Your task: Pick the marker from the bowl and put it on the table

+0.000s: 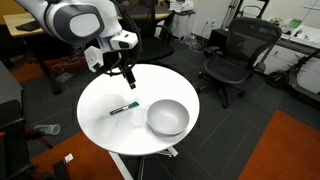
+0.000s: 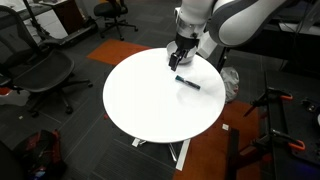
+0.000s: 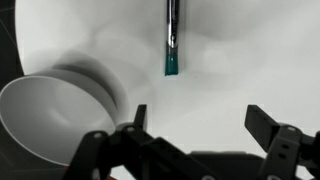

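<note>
"Where's the slim teal-blue marker pen with the dark ends [image 1: 124, 108]?"

"Flat on the big round white tabletop [image 1: 100, 95], just beside the shiny grey-silver round bowl [image 1: 167, 122] but apart from it. The marker is outside the bowl altogether, and the bowl looks empty from here."

"So which step is this?"

"The last one, I'd say. The job asks for the marker to lie on the tabletop, and there it lies. To my eye the setting-down is done and only the leaving is left."

"And the robot's black two-fingered claw [image 1: 124, 76]?"

"It hangs above the tabletop, near the marker and the bowl. In the wrist view the claw [image 3: 200, 125] stands wide apart, with its fingers [image 3: 262, 122] either side of bare white. The marker [image 3: 172, 40] lies lengthways ahead of them and the bowl [image 3: 45, 110] is off to one side. It holds nothing and, so far as I can see, touches nothing."

"What does the next move call for?"

"A clean lift away, I'd guess, keeping the fingers off the pen so it doesn't roll. In an exterior view the marker [image 2: 187, 82] lies not far from the rim of the tabletop [image 2: 150, 105], so a nudge could send it over."
</note>
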Robot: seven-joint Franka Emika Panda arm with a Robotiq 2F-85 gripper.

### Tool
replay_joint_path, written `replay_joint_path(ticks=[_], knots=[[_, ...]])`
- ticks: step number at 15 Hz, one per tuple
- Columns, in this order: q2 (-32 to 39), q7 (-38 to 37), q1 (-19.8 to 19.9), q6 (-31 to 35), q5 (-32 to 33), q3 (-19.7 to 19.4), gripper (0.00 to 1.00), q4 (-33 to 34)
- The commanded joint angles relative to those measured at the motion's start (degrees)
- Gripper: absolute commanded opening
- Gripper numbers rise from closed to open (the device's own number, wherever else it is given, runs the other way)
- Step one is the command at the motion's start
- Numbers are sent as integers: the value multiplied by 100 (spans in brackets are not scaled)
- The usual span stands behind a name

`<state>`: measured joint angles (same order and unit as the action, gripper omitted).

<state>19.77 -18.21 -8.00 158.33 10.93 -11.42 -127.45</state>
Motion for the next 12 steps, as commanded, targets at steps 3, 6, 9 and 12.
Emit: replay_joint_path(ticks=[3, 6, 9, 12], knots=[[-940, 387, 273, -740, -124, 256, 100, -275], [-1376, 676, 469, -1203, -257, 408, 100, -359], [-1760, 961, 625, -1635, -322, 519, 100, -404], [-2031, 1197, 738, -1909, -412, 594, 100, -419]])
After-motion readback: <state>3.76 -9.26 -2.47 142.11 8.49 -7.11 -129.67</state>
